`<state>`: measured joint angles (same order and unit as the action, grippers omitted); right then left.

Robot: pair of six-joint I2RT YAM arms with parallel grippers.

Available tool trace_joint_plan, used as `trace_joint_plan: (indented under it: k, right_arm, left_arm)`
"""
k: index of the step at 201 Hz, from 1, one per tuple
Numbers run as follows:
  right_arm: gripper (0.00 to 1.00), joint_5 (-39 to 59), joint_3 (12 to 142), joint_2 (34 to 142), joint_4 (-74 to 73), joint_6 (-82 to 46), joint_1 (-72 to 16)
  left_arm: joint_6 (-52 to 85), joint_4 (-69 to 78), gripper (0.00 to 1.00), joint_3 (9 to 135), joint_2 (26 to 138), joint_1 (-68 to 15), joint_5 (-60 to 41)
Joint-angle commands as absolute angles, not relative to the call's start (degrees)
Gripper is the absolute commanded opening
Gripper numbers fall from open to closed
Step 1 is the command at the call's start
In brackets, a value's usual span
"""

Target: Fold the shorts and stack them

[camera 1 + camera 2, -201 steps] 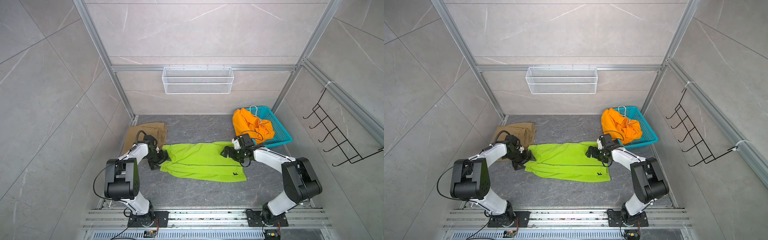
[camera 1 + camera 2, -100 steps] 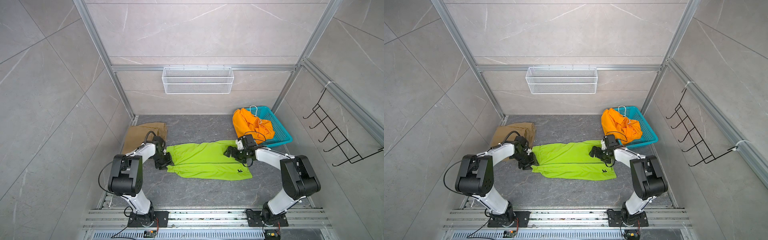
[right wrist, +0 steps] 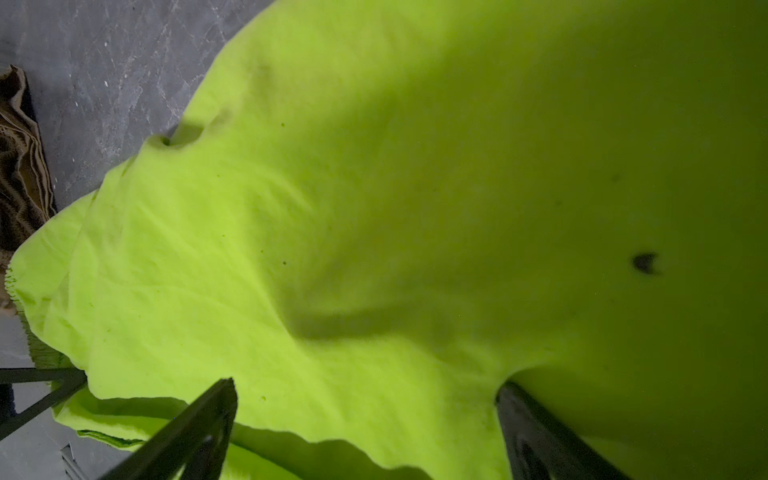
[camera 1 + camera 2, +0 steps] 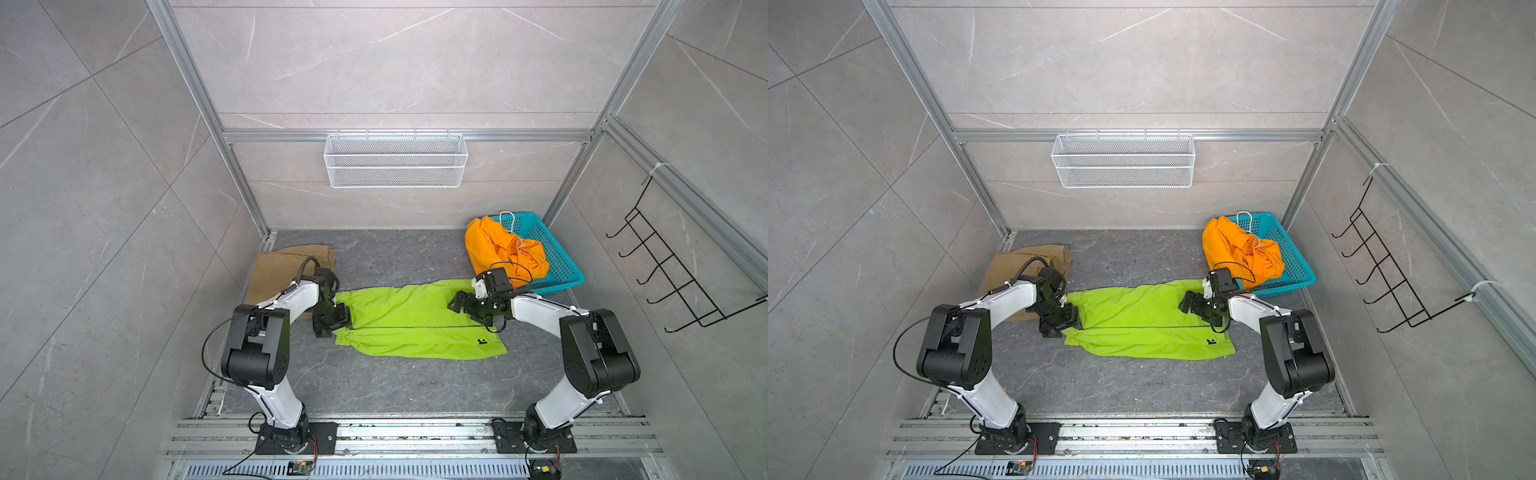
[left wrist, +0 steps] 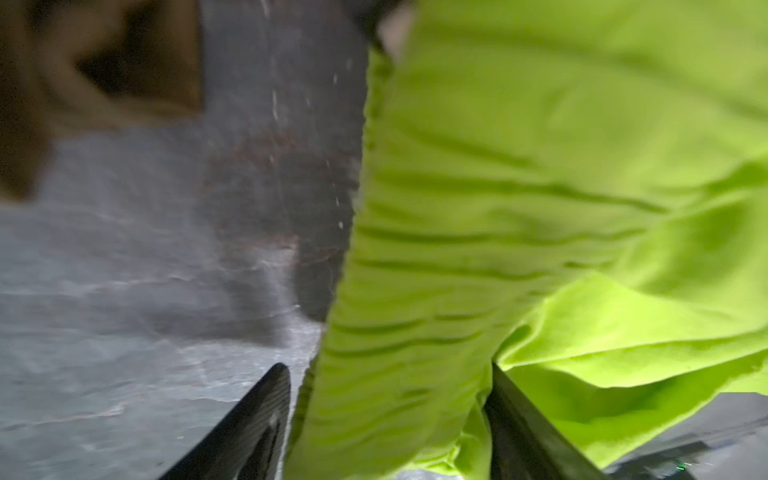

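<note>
Lime green shorts (image 4: 419, 322) lie spread lengthwise on the dark stone-patterned floor (image 4: 374, 382) between the two arms. The gathered waistband (image 5: 374, 270) points left, the leg hems point right, and a small dark label (image 4: 481, 342) marks the nearer leg. The left gripper (image 4: 340, 321) straddles the waistband, its fingers (image 5: 266, 411) apart with cloth between them and no pinch visible. The right gripper (image 4: 456, 302) sits low over the farther leg near its hem, jaws spread wide, holding nothing. The step in hand appears to be seizing both ends to fold leg over leg. To do this well, each jaw should close on matching corners and lift only enough to clear the floor. The farther edge should then land on the nearer one, parallel to the thin dark line between the legs. Folded khaki shorts (image 4: 278, 266) lie just behind the left gripper by the left wall, leaving little room to retreat. Orange shorts (image 4: 494, 249) spill over the rim of the teal basket (image 4: 575, 277), close behind the right wrist. Open floor lies toward the front rail.
</note>
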<state>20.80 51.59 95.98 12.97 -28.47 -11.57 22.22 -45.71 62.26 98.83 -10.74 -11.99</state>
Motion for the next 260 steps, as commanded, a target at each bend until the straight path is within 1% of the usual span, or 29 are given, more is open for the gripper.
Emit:
trace_joint_plan:
  k: [1, 16, 46, 54, 63, 74, 88, 102, 115, 123, 145, 167, 187, 211, 239, 260]
  right_arm:
    - [1.0, 21.0, 51.8, 97.7, 12.8, -28.2, -11.3]
    - [1.0, 21.1, 51.8, 97.9, 12.5, -28.3, -11.3]
    - [1.0, 21.3, 51.7, 97.7, 12.5, -28.2, -11.3]
    - [1.0, 21.3, 51.7, 97.7, 12.5, -28.2, -11.2]
    - [1.0, 21.3, 51.7, 97.7, 12.4, -28.2, -11.2]
    - [1.0, 21.4, 51.7, 97.7, 12.4, -28.3, -11.1]
    - [1.0, 21.4, 51.8, 97.7, 12.2, -28.3, -11.0]
    - [1.0, 21.5, 51.8, 97.9, 12.1, -28.2, -10.9]
    - [1.0, 21.6, 51.9, 98.2, 12.0, -28.2, -10.7]
    - [1.0, 21.6, 51.9, 98.3, 11.9, -28.2, -10.6]
    - [1.0, 21.5, 52.7, 99.4, 11.6, -28.5, -10.2]
    - [1.0, 19.6, 56.5, 102.6, 12.9, -28.6, -9.9]
    - [1.0, 18.0, 61.5, 106.8, 15.4, -29.1, -9.6]
    - [1.0, 18.0, 65.7, 110.4, 15.8, -30.2, -9.6]
    - [1.0, 18.5, 70.7, 114.7, 17.2, -30.6, -9.6]
    - [1.0, 19.2, 73.7, 114.1, 18.5, -30.8, -9.7]
  left_arm:
    - [21.2, -48.3, 0.78, 63.3, 99.6, -10.9, -10.0]
    - [21.8, -47.5, 0.79, 63.6, 101.2, -11.3, -11.1]
    - [22.4, -47.3, 0.79, 65.1, 103.8, -13.3, -10.2]
    - [22.7, -46.9, 0.78, 65.4, 104.3, -13.7, -10.3]
    - [22.9, -46.4, 0.73, 65.6, 104.9, -14.1, -10.1]
    - [23.0, -46.0, 0.63, 65.8, 105.8, -14.8, -9.8]
    - [23.0, -45.6, 0.42, 65.8, 106.8, -16.0, -8.3]
    - [23.0, -44.9, 0.28, 65.4, 107.3, -17.4, -5.8]
    - [23.3, -44.6, 0.1, 65.2, 107.8, -18.2, -4.5]
    - [23.4, -44.6, 0.05, 65.4, 108.0, -18.6, -3.9]
    - [23.9, -44.8, 0.0, 67.1, 107.7, -18.8, -4.7]
    - [24.5, -46.2, 0.0, 71.5, 106.8, -18.8, -6.1]
    - [24.1, -49.0, 0.0, 78.3, 108.0, -18.8, -6.2]
    - [22.9, -51.6, 0.0, 84.8, 110.1, -17.8, -4.5]
    - [20.9, -54.4, 0.0, 90.1, 110.7, -14.0, -2.4]
    - [18.3, -58.4, 0.0, 95.2, 110.6, -12.4, 0.4]
